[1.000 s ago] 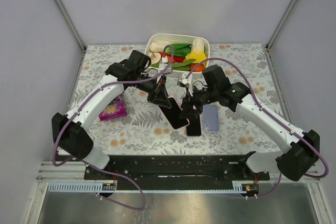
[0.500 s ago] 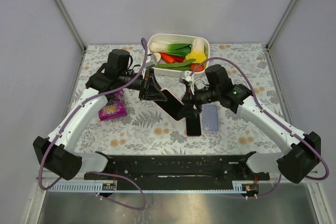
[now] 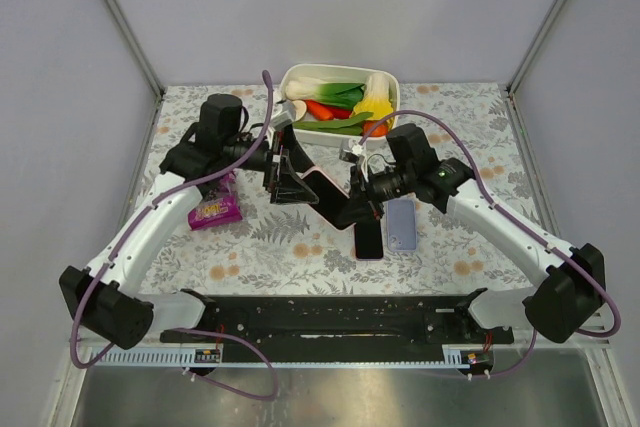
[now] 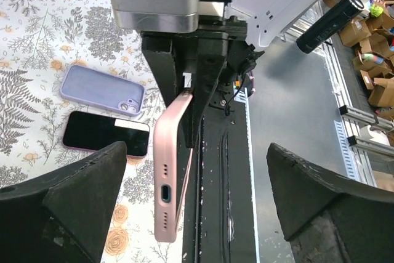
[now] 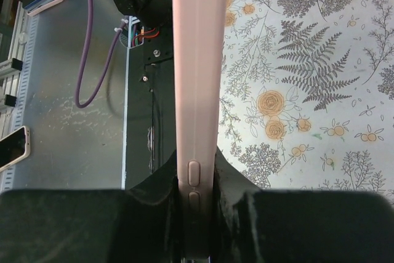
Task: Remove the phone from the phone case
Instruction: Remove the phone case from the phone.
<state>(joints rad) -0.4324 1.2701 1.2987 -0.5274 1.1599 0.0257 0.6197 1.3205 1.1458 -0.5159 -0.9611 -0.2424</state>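
A phone in a pink phone case (image 3: 328, 195) hangs tilted above the table between the two arms. My right gripper (image 3: 358, 205) is shut on its lower end. In the right wrist view the case's pink edge (image 5: 197, 78) with its side buttons rises from between the fingers (image 5: 243, 210). My left gripper (image 3: 285, 175) stands wide open around the upper end. In the left wrist view the case's bottom edge (image 4: 171, 170) with the charging port sits between the spread fingers (image 4: 68, 204), touching neither. Whether the phone has come loose inside the case is not visible.
A black-screened phone (image 3: 368, 239) and a lavender phone (image 3: 401, 224) lie flat under the right gripper. Both also appear in the left wrist view as the dark phone (image 4: 106, 133) and lavender phone (image 4: 101, 90). A white bin of toy vegetables (image 3: 392, 82) stands at the back. A purple packet (image 3: 215, 210) lies left.
My left gripper has let go of the cased phone and opened wide. My right gripper has closed on the case's lower end. The phone stays lifted off the table.
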